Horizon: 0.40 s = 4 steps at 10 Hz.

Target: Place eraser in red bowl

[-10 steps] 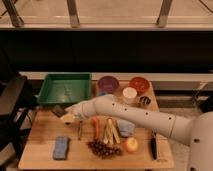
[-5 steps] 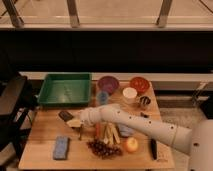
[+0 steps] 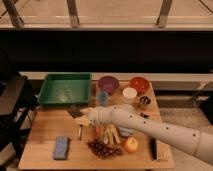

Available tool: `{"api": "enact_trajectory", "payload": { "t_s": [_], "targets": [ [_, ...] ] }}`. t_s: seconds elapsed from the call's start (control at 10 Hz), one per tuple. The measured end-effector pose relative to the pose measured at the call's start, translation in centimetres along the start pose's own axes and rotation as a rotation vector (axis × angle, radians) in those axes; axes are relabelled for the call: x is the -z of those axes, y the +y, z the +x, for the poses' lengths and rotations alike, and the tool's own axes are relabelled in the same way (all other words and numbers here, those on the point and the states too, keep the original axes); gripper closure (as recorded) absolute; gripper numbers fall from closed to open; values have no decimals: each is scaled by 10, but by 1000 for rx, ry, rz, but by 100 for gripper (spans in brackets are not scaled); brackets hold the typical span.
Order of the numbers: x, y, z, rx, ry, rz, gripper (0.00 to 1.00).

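Wooden table (image 3: 45,137) seen from above, with one white robot arm (image 3: 150,130) reaching in from the lower right toward the left. Its gripper (image 3: 77,114) hangs over the middle of the table, just below a green tray (image 3: 65,89); it is shut, but whether it is holding anything cannot be told. The eraser (image 3: 153,148) lies near the front right edge, beside an apple (image 3: 131,145). The red bowl (image 3: 139,84) sits at the back right, next to a purple bowl (image 3: 108,83).
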Motion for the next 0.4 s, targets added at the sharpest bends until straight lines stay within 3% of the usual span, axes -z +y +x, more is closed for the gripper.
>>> {"api": "enact_trajectory", "payload": {
  "t_s": [0.2, 0.4],
  "targets": [
    [29, -19, 4, -39, -12, 49, 100],
    [51, -42, 13, -80, -20, 56, 100]
  ]
}}
